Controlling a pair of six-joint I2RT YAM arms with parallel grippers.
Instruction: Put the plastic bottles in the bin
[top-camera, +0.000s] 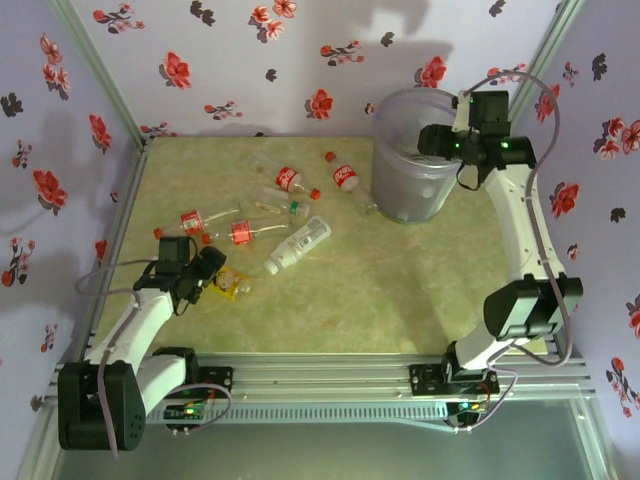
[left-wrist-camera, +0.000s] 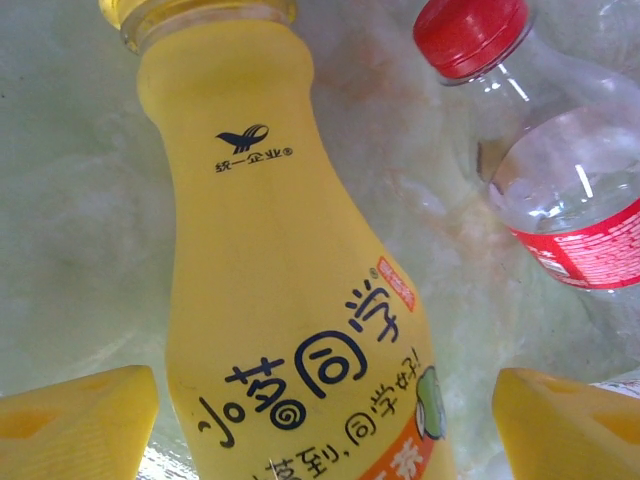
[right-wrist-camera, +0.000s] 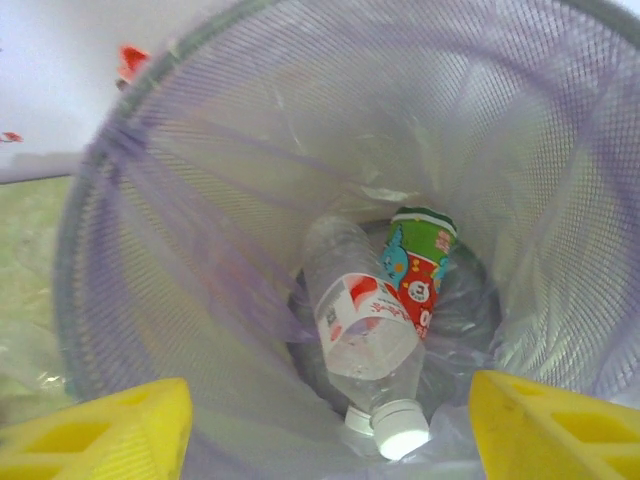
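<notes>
Clearing the worktop (top-camera: 400, 290) looks only partly done. The bin (top-camera: 400, 190) stands at the far right corner, and the right gripper (right-wrist-camera: 330, 425) hangs over its mouth with its yellow fingers (right-wrist-camera: 110, 430) spread and nothing between them. On the bin's floor below lie a clear bottle (right-wrist-camera: 360, 320) with a white cap and a printed cup (right-wrist-camera: 418, 265). Several more bottles lie loose from the middle of the worktop toward its left edge, among them a white-labelled bottle (top-camera: 300, 243) and red-labelled ones. Near the left edge, the left gripper (left-wrist-camera: 325, 420) is lowered over the yellow bottle (left-wrist-camera: 290, 260). Its fingers are apart on either side of the body and not visibly pressing it, and a red-capped bottle (left-wrist-camera: 570, 180) lies just beside. The step in hand appears to be picking up the yellow bottle. Next, the fingers must close on its body without nudging the neighbour, then lift it and carry it across to the far right corner.
</notes>
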